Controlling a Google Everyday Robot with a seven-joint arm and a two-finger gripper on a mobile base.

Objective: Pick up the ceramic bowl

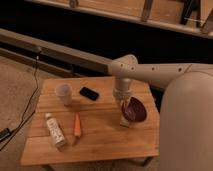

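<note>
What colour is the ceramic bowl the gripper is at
Dark purple-maroon, glossy inside, seen in the camera view: the ceramic bowl sits tilted at the gripper.

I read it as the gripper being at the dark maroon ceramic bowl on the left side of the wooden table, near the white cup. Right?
Not quite: the camera view shows the dark maroon ceramic bowl on the wooden table's right side, tilted, with the gripper at its rim. The white cup stands on the left.

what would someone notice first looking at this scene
Probably the big white arm reaching in from the right, its gripper at the near-left rim of the tilted ceramic bowl on the right side of the wooden table. On the left sit a white cup, a black phone, a bottle and a carrot.
</note>
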